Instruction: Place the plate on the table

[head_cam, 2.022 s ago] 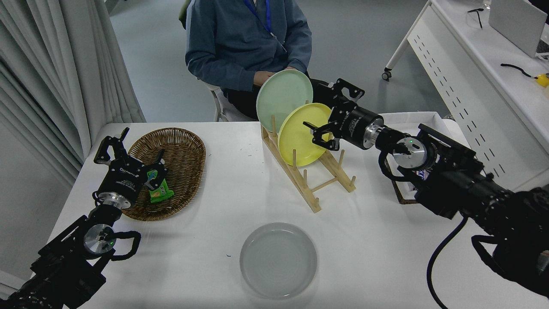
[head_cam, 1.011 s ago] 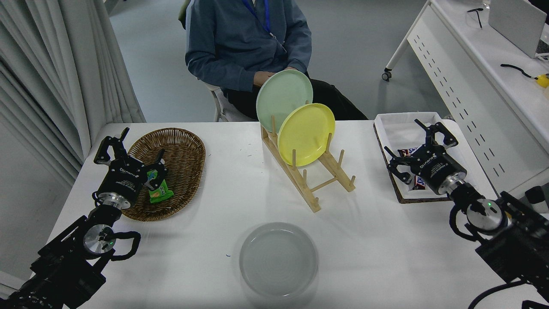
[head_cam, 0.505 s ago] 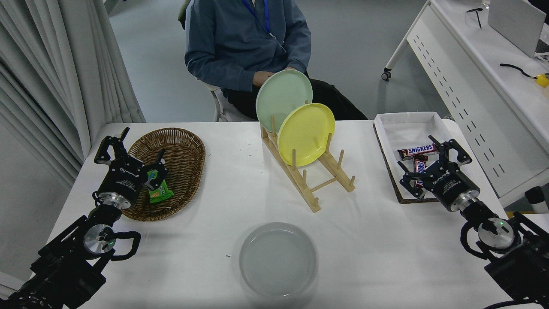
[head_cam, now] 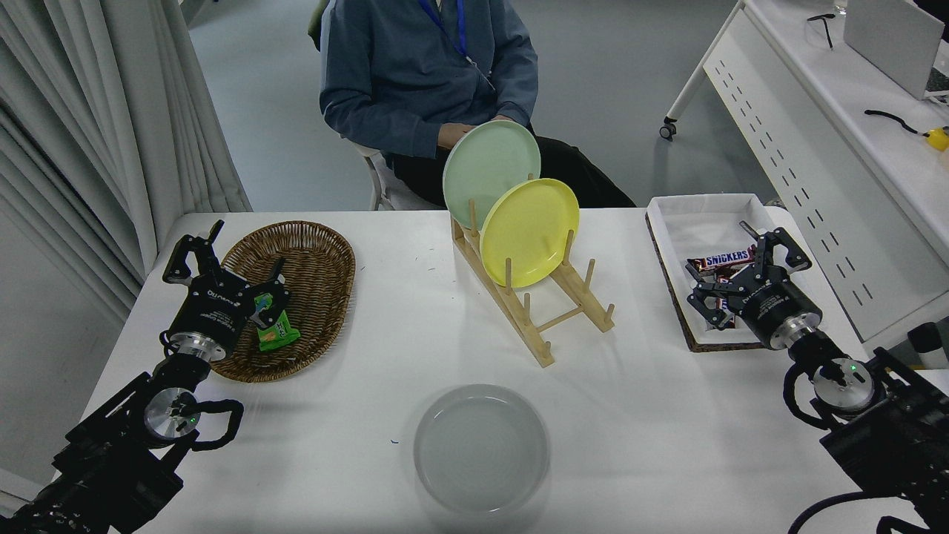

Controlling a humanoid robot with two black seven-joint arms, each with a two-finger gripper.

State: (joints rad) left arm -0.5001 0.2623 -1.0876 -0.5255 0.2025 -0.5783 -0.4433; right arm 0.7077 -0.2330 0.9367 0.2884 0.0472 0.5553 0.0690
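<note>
The grey plate [head_cam: 481, 449] was observed lying flat on the white desk [head_cam: 637, 415], near its front edge. It was judged stiff, smooth, light and probably breakable, best taken by the raised rim. The right end effector [head_cam: 738, 271] was spread open over the tray [head_cam: 700, 215], grasping nothing. The left end effector [head_cam: 222, 267] was parked open at the basket [head_cam: 326, 252].

Your plate [head_cam: 481, 448] lies flat on the table [head_cam: 637, 415]; your right gripper [head_cam: 738, 274] hangs open over the tray [head_cam: 697, 219].
</note>
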